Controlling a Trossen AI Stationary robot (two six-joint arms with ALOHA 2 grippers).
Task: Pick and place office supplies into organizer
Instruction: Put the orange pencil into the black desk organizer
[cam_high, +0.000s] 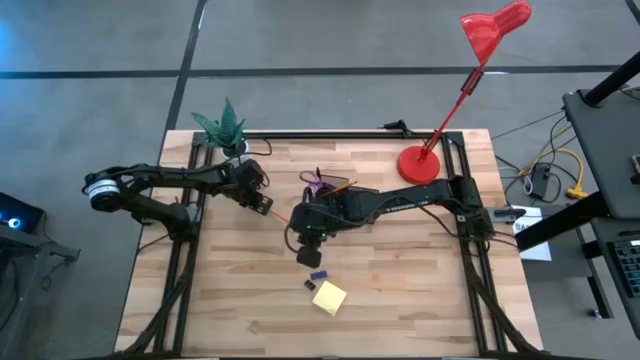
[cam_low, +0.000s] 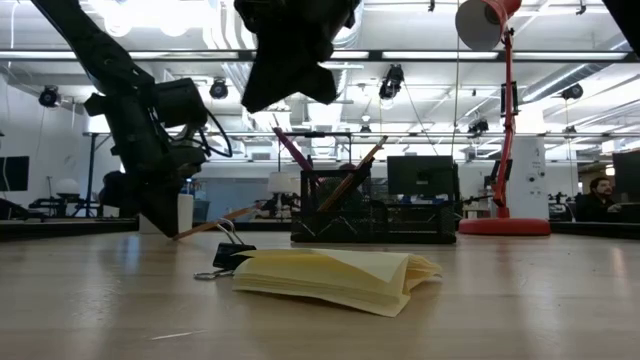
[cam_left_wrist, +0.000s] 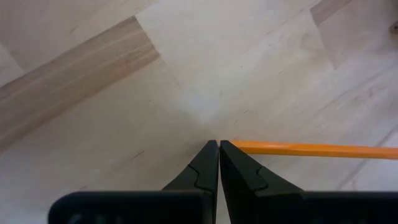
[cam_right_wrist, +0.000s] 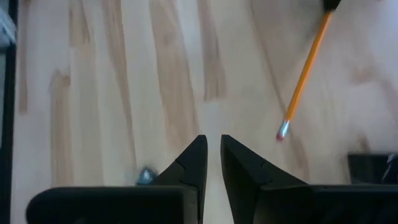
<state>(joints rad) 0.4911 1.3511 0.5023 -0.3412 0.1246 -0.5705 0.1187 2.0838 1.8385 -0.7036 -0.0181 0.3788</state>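
My left gripper (cam_high: 265, 206) (cam_left_wrist: 219, 144) is low over the table's middle left, shut on an orange pencil (cam_high: 279, 216) (cam_left_wrist: 311, 150). My right gripper (cam_high: 308, 255) (cam_right_wrist: 214, 140) hangs above the table's middle with its fingers only narrowly open, touching nothing. The pencil's eraser end (cam_right_wrist: 283, 132) lies just ahead of it. The black organizer (cam_high: 325, 192) (cam_low: 370, 215) stands behind, with purple-handled scissors and pencils upright in its taller part. A yellow sticky-note pad (cam_high: 329, 297) (cam_low: 330, 275) lies flat near the near edge. A black binder clip (cam_low: 228, 258) and a small blue piece (cam_high: 319, 275) lie beside it. My left gripper pinches the orange pencil at one end (cam_left_wrist: 237, 147), right at the fingertips (cam_left_wrist: 208, 152). The pencil lies across the fingers and juts out sideways toward the right arm. In the low view it slants, with its free eraser end (cam_low: 250, 210) raised off the table.
A red desk lamp stands with its round base (cam_high: 418, 165) on the table's far right. A green potted plant (cam_high: 225, 125) sits at the far left corner. Bare wood lies along the table's near left and near right.
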